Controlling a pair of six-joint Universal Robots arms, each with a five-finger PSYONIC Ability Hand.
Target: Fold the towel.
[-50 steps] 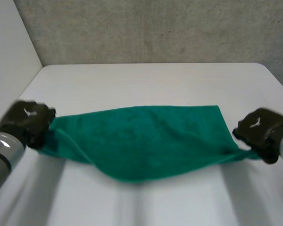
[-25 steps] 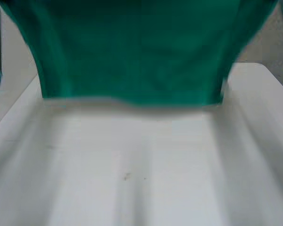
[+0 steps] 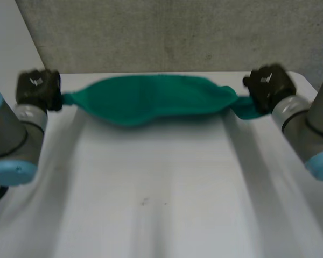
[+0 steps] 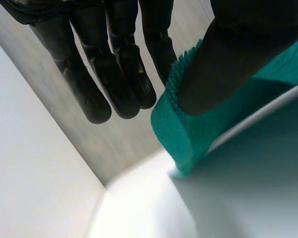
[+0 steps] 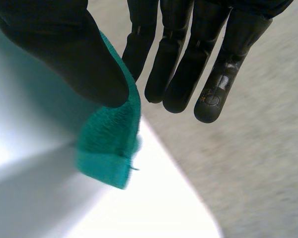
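The green towel hangs stretched between both hands above the far part of the white table, sagging a little in the middle. My left hand pinches its left end: in the left wrist view the thumb presses the towel corner against the fingers. My right hand pinches the right end; the right wrist view has the thumb clamping the green corner against the fingers.
A grey wall rises just behind the table's far edge, close to the towel. A pale side wall stands at the left. The table's rounded far right corner shows to the right of my right hand.
The towel went from being held over the near table to being lifted high, then swung away; it now hangs taut near the far edge. Both arms have reached forward.
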